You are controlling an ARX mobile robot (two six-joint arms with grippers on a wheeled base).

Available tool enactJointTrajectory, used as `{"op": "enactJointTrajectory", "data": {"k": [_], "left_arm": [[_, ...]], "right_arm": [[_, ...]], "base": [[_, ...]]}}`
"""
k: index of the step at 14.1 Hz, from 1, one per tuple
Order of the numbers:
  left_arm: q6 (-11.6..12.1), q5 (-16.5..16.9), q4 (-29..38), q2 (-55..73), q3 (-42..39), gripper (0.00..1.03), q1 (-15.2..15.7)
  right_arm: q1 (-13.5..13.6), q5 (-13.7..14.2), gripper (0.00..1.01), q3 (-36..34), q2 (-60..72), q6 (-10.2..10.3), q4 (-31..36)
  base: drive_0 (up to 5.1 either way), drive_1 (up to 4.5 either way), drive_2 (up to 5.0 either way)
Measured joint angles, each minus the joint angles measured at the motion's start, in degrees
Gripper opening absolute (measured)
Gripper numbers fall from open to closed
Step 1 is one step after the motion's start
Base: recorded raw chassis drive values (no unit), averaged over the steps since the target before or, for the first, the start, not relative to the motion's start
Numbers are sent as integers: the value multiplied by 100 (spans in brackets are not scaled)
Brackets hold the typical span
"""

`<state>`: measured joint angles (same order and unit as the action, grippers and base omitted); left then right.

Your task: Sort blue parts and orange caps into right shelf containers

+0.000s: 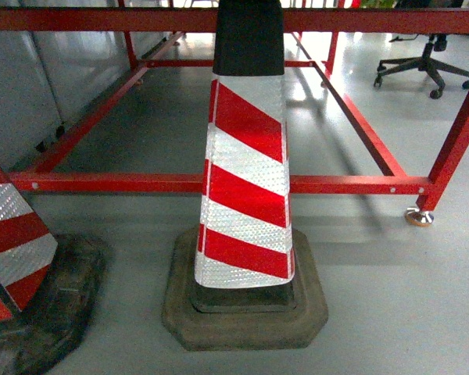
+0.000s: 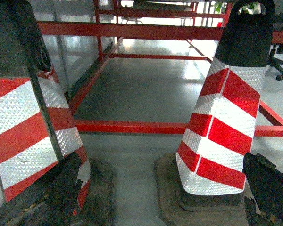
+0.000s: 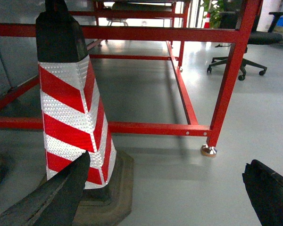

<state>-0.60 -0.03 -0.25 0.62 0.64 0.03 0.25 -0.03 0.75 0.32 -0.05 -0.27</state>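
I see a striped traffic cone point(image 1: 246, 168) dead centre on grey floor, second cone point(image 1: 12, 258) at eight o'clock, red steel frame point(image 1: 352, 185) behind, office chair point(image 1: 426, 62) at two o'clock, left gripper point(image 2: 160, 197) fingers spread apart and empty, right gripper point(image 3: 165, 197) likewise spread, no caps or crates in my views.

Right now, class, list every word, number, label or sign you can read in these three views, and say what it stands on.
None: no readable text shows in any view.
Traffic cone: red and white reflective stripes only, no lettering.
Second cone: stripes only too.
Red metal frame: bare paint, no label.
Office chair: too far off to show any marking.
No orange caps or blue crates are in view.
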Motion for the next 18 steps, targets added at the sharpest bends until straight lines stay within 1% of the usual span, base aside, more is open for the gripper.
{"op": "enactJointTrajectory", "data": {"k": [18], "left_arm": [[0,4,-13,0,0,98,0]], "right_arm": [[0,2,98,0,0,2,-7]], "base": [[0,0,0]]}}
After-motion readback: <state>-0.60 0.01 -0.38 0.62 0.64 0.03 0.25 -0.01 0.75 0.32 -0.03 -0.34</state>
